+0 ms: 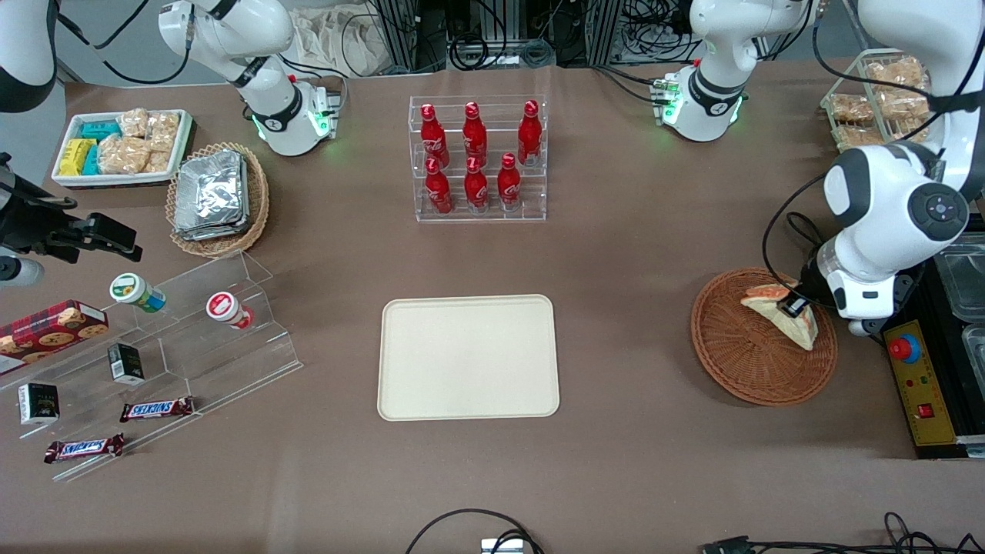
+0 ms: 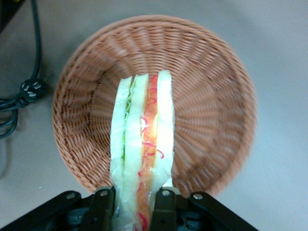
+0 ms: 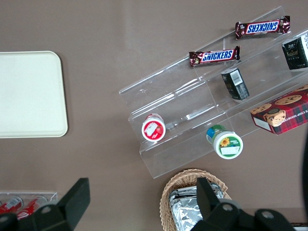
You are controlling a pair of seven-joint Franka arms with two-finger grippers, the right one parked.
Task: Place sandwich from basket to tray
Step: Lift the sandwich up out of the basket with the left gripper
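**Sandwich gripped over the basket, carry to the tray not yet done**

The cream tray [image 1: 468, 357] lies bare at the table's middle, well apart from the reddish-brown wicker basket [image 1: 762, 336] toward the working arm's end. Over that basket, the left gripper [image 1: 795, 307] has its jaws closed narrowly on the wrapped sandwich [image 2: 143, 144], pinching it at one end. By my judgement, the grasp is made; the carry and release remain. Readable writing: "SNICKERS" on two chocolate bars [image 1: 156, 408] toward the parked arm's end.
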